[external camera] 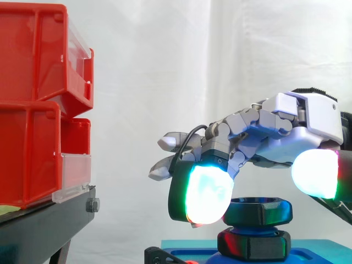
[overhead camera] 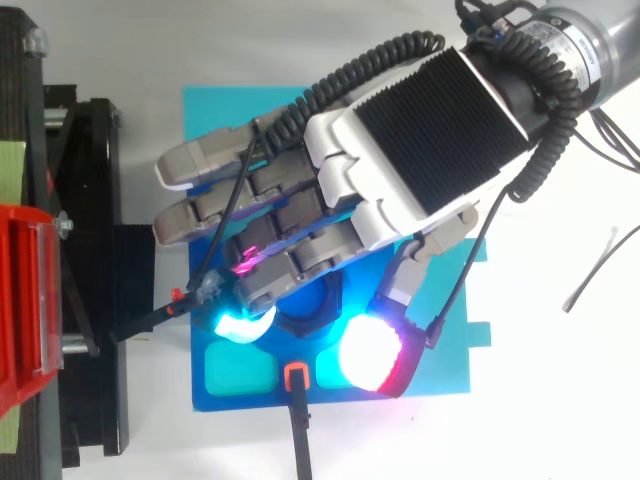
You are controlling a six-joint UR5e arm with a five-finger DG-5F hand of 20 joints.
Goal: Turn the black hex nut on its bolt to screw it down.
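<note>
your hand (overhead camera: pixel 420 130) sits curled over the black hex nut (external camera: pixel 257 212). one glowing pad (external camera: pixel 206 195) is at the nut's left flank and the thumb pad (overhead camera: pixel 370 350) at its right (contact isn't made yet on the thumb side, which is up and clear of the nut). the nut is not yet pinched for turning. the nut stands just above the black hex base (external camera: pixel 253 243) on the blue plate (overhead camera: pixel 450 370). i judge few turns remain.

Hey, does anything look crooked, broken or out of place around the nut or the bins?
Nothing stands out. The black hex nut sits level above the blue plate, the hand is over it, and the red bins are stacked neatly on their stand.
</note>
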